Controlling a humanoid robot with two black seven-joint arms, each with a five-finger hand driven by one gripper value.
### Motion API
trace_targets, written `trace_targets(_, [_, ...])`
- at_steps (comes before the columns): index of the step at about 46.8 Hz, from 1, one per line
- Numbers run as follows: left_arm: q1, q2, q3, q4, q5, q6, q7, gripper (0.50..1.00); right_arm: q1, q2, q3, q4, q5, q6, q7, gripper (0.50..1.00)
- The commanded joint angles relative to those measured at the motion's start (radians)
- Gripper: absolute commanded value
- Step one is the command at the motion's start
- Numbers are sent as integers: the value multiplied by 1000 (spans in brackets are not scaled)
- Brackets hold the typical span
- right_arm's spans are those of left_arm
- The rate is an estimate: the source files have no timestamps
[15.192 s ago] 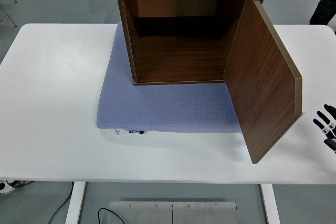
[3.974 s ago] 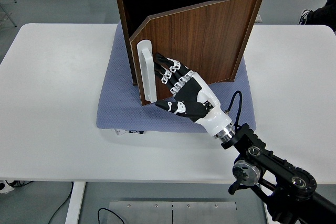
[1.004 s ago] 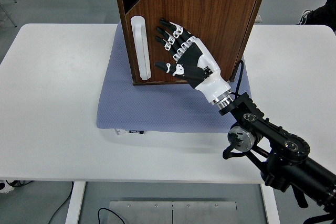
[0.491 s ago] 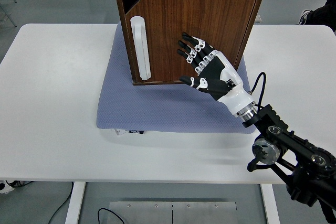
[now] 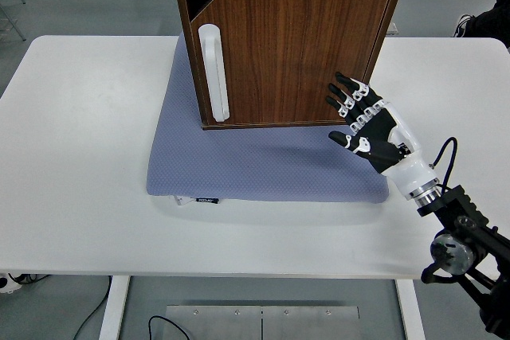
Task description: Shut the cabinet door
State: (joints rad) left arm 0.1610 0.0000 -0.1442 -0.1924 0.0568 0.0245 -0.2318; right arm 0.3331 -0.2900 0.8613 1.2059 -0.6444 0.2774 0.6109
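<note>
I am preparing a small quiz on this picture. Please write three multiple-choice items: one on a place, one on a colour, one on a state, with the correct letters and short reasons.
1. What does the cabinet stand on?
A. a blue-grey mat
B. bare table
C. a tray

2. What colour is the door handle?
A. black
B. white
C. red

3. How is the cabinet door?
A. wide open
B. removed
C. shut

Answers:
1 A: the mat lies under it on the white table.
2 B: the long vertical handle is white.
3 C: the door lies flush with the front; the right hand is open beside it.
</note>
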Motion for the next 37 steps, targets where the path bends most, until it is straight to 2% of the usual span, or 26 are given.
trace_targets(1, [0, 0, 0, 1, 0, 0, 0, 1000, -28, -17, 21, 0, 0, 11, 0, 1000])
trace_targets(19, [0, 0, 0, 1, 0, 0, 0, 1000, -149, -75, 131, -2, 0, 65, 0, 1000])
trace_targets(37, [0, 0, 0, 1, 0, 0, 0, 1000, -272, -83, 251, -9, 2, 65, 0, 1000])
